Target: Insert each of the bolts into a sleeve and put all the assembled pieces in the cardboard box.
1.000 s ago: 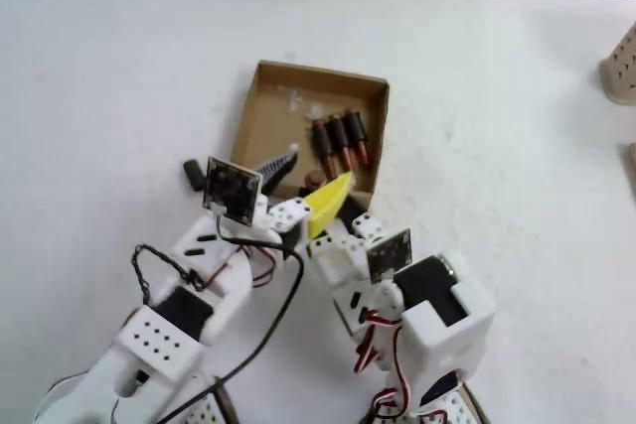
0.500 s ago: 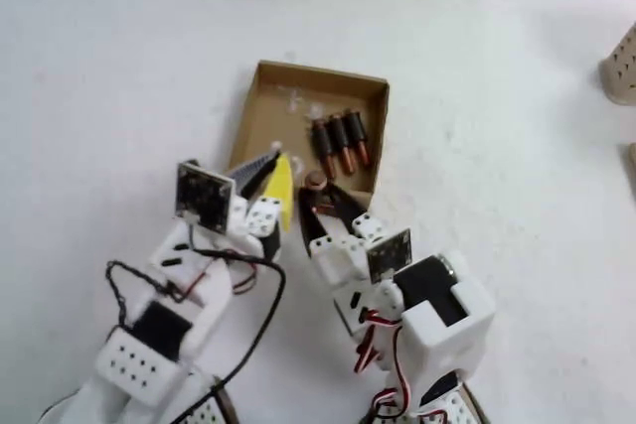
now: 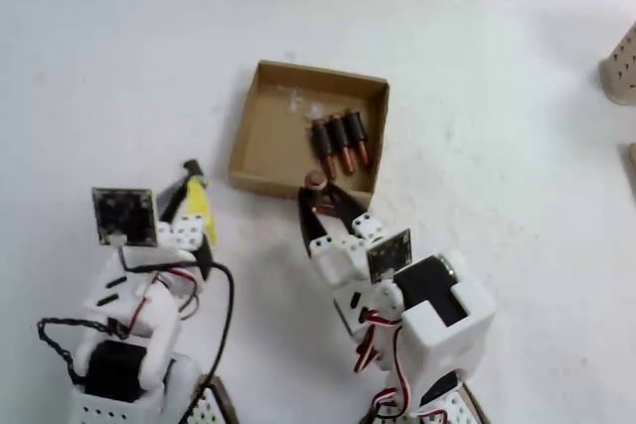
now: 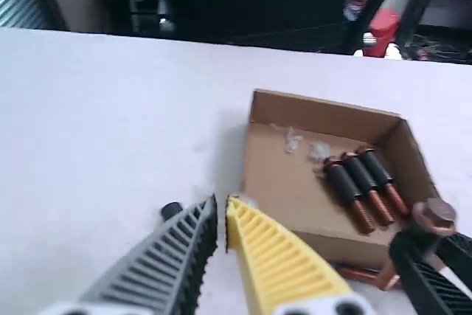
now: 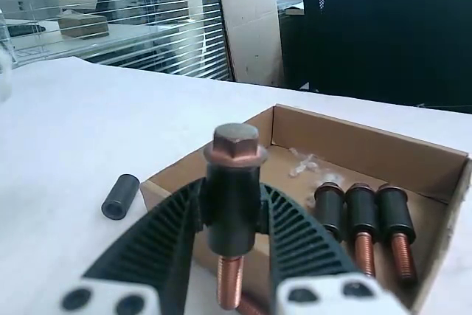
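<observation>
Nearest, the right gripper (image 5: 232,208) has its black jaws clamped on a sleeved bolt (image 5: 234,182), held upright with the hex head on top and the copper thread hanging out below. We judge that grip sensible: pinching the sleeve rather than the bolt keeps the 2 parts together, and the head stops the bolt sliding through. In the high view it sits right at the near wall of the cardboard box (image 3: 260,116), so we take the step in hand to be carrying this piece over the wall and letting go.

The left gripper (image 3: 195,186) sits off to the box's side, its gray and yellow jaws closed to a slit with nothing between them. Its tips are just beside a loose sleeve (image 3: 189,167) lying on the table (image 3: 477,76), which we read as the next part to collect.

Farther on, 3 finished pieces (image 3: 341,144) lie side by side in the box, towards the right arm's side, threads pointing back at the arms.

The right wrist view makes plain that the bolt is seated fully through its sleeve; from above we read little more than the head. The left wrist view adds a copper shank (image 4: 363,275) on the table outside the near wall, probably a loose bolt, at a spot the right gripper covers in the high view.
</observation>
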Available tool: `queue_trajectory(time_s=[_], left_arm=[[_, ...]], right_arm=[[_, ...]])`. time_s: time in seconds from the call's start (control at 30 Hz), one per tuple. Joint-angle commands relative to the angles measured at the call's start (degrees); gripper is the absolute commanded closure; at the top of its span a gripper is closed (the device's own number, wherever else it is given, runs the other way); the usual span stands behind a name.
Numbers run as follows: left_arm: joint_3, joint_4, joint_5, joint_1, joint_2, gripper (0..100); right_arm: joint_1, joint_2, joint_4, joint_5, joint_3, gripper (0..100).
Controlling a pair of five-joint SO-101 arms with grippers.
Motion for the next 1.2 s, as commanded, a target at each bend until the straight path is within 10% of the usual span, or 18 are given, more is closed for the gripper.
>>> queue_trajectory(time_s=[0.0,0.5,0.83,1.17], left_arm=[[-1.9,4.2,0.0,-9.3,-0.5,94],[14.9,6.3,-0.2,-13.9,-0.4,94],[14.9,12.5,-13.5,-14.2,-0.4,94],[14.9,13.3,-18.7,-16.1,-0.4,94]], right_arm=[[0.7,-0.4,-1.2,-0.2,0.3,98.2],[3.0,-0.9,-1.2,-0.2,0.4,98.2],[3.8,-6.3,-0.4,-0.1,1.7,98.2],[7.8,-31.2,29.1,-0.1,0.2,98.2]])
